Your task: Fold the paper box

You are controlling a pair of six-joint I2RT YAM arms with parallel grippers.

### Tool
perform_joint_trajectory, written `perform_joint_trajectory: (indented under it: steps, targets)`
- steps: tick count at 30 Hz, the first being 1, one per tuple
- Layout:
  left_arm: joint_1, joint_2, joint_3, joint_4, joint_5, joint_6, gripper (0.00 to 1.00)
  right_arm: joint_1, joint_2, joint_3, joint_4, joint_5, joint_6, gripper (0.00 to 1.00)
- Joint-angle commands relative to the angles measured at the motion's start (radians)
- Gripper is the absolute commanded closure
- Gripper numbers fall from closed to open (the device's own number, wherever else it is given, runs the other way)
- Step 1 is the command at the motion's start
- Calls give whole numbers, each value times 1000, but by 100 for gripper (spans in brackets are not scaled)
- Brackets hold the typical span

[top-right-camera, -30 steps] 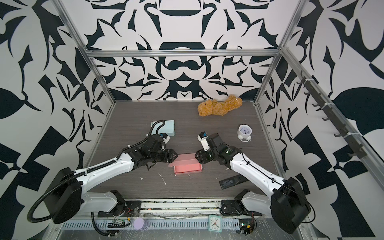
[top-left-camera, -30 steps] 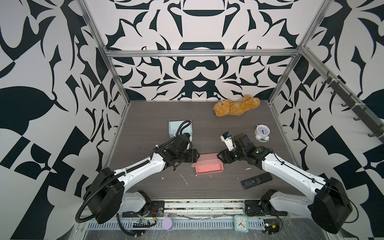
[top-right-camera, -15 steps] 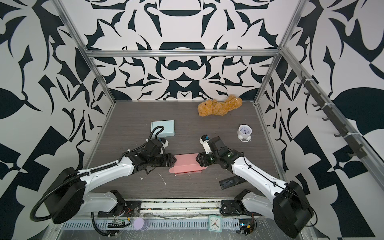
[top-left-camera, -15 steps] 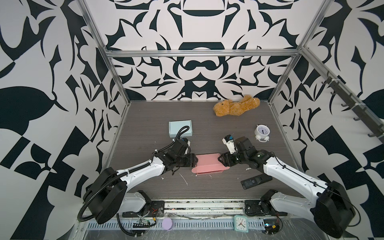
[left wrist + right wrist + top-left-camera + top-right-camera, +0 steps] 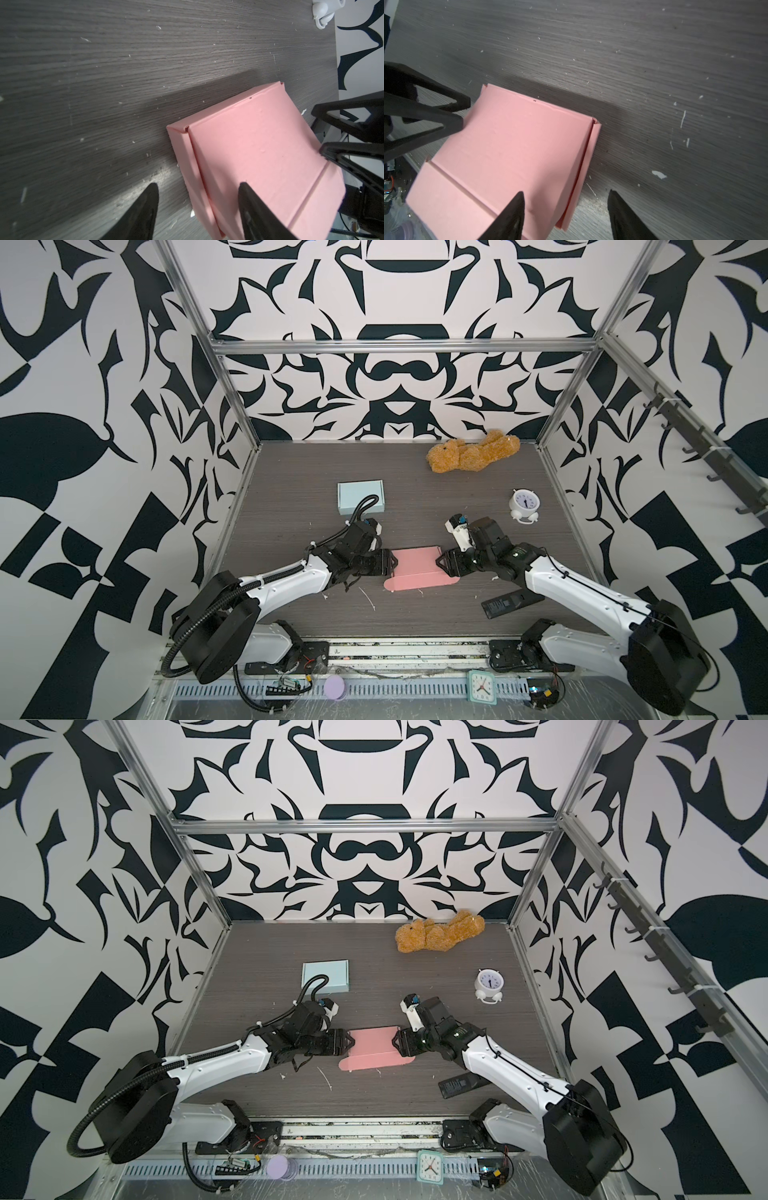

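The black-and-white patterned walls (image 5: 395,373) enclose a dark wood-grain table (image 5: 415,489), and both white arms reach in low from the near edge to meet at the pink paper box (image 5: 415,566), which lies near the table's front, about midway across.

A second ago its lid (image 5: 519,141) stood raised between the grippers. It was sinking half a second ago, and now it lies down over the body. Both arms have drawn toward the near edge with it. I judge that the closing fold is nearly made. The front flap (image 5: 419,583), with its rounded corners, sticks out from the lid's front edge, above the table, and is not yet tucked.

The left gripper (image 5: 197,187) is at one end of the box and the right gripper (image 5: 566,193) at the other. Each has its jaws apart, with one fingertip over the lid and the other over bare table, so neither clamps the paper.

Well apart from the work:
- a tan teddy bear (image 5: 473,456) lies by the back wall
- a closed light blue box (image 5: 360,497) sits behind the left arm
- a white alarm clock (image 5: 524,504) stands behind the right arm
- a black remote control (image 5: 511,602) lies beside the right arm
- a small square clock (image 5: 482,685) stands on the front rail
- white paper scraps (image 5: 369,599) dot the table

No brand or writing can be read. The clock dials and remote buttons are too small to make out
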Motion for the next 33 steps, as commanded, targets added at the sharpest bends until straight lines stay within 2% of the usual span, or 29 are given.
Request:
perform_joint_trajectory:
  steps: [1,18,33]
  targets:
    - [3,9,-32,21,15,-21,36,6,-1,-7,31,-11,18,35]
    - [1,35,-59,62,24,-38,38,28,48,-31,70,-13,31,35]
    - [1,71,-53,88,32,-34,46,37,106,-35,113,-27,35,37]
